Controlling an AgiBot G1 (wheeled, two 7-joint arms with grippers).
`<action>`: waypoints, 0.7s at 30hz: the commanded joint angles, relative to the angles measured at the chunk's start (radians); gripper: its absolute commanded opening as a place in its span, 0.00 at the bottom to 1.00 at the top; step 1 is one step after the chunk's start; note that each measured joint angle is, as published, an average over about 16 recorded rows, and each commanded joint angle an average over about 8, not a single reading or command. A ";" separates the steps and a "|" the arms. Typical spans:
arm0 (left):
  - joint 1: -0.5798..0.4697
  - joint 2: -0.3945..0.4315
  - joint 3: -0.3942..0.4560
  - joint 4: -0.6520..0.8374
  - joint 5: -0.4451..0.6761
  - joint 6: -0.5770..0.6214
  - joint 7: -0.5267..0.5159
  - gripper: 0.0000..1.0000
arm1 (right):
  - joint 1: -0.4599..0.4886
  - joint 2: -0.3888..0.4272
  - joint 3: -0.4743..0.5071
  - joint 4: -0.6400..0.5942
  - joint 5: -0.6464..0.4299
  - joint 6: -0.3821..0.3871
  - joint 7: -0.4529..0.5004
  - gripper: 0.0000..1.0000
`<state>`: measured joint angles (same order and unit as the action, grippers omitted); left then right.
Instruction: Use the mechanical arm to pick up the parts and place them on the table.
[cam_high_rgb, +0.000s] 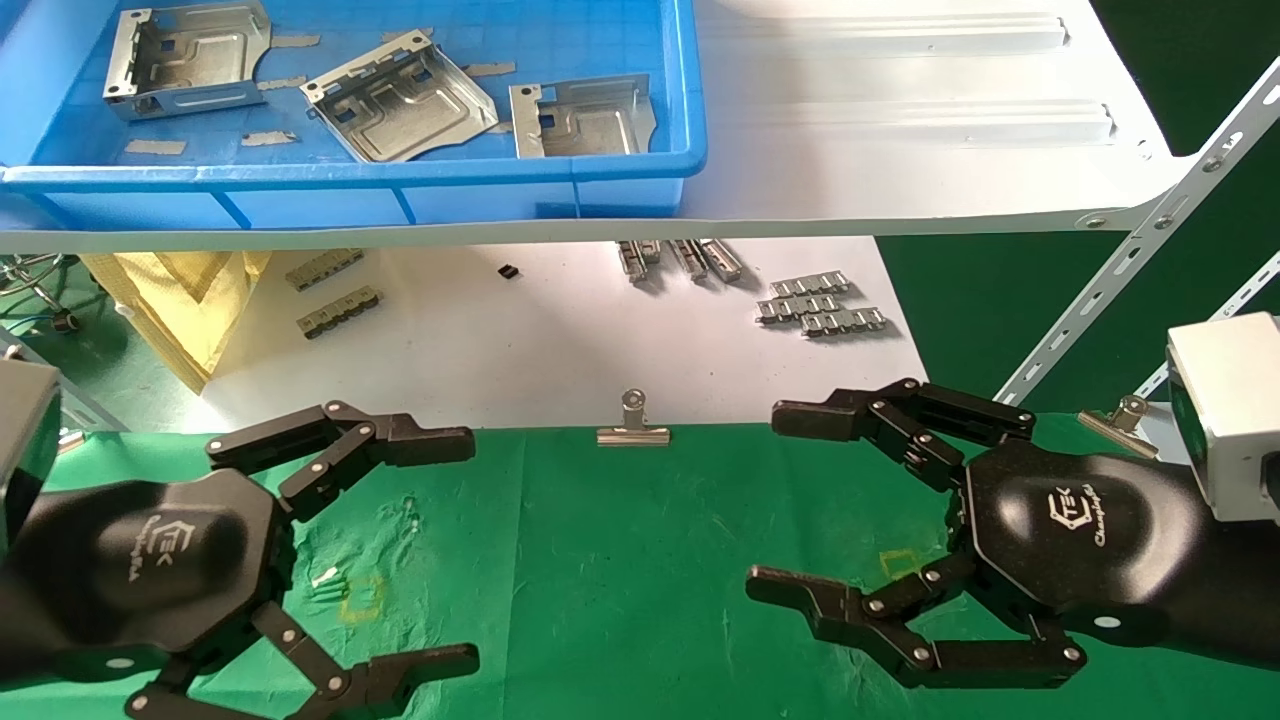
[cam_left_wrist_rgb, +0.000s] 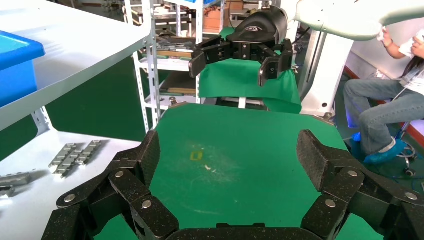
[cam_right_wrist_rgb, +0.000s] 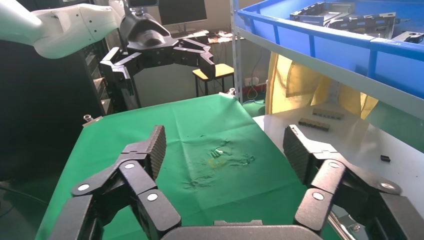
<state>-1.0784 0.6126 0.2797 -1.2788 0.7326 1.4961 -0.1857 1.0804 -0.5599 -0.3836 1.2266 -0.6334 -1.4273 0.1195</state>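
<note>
The left pincer (cam_high_rgb: 470, 550) hovered high over the green counter (cam_high_rgb: 620, 560), its black fingers (cam_high_rgb: 420, 440) spread wide apart and holding nothing. Facing it across the same cloth, the right pincer (cam_high_rgb: 770, 505) hung at a similar height, its fingers likewise splayed and empty (the white logo on its hexagonal palm faced up toward the head camera). Between the two, the wrinkled cloth carried a small yellow square mark (cam_high_rgb: 362, 597) near the left pincer and another (cam_high_rgb: 900, 563) near the right one. A silver binder clip (cam_high_rgb: 633, 425) gripped the counter's far edge, roughly midway between the pincers, and a second clip (cam_high_rgb: 1120, 417) sat on the edge beyond the right pincer.

Past the counter's far edge lay a white sheet (cam_high_rgb: 520, 340) strewn with small grey ridged strips (cam_high_rgb: 820, 303). Above that sheet, on a white metal shelf (cam_high_rgb: 900, 120), stood a blue bin (cam_high_rgb: 400, 180) holding the parts: three silvery stamped brackets, one (cam_high_rgb: 185, 55) toward the bin's left, one (cam_high_rgb: 400, 95) in the middle lying tilted, and one (cam_high_rgb: 580, 115) nearest the bin's right wall. All three sat well apart from the counter and from both pincers.
</note>
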 joint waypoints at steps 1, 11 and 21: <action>0.000 0.000 0.000 0.000 0.000 0.000 0.000 1.00 | 0.000 0.000 0.000 0.000 0.000 0.000 0.000 0.00; 0.000 0.000 0.000 0.000 0.000 0.000 0.000 1.00 | 0.000 0.000 0.000 0.000 0.000 0.000 0.000 0.00; -0.044 0.002 -0.004 0.014 0.030 -0.016 0.018 1.00 | 0.000 0.000 0.000 0.000 0.000 0.000 0.000 0.00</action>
<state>-1.1647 0.6298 0.2816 -1.2292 0.7860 1.4760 -0.1593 1.0804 -0.5599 -0.3836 1.2266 -0.6334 -1.4273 0.1195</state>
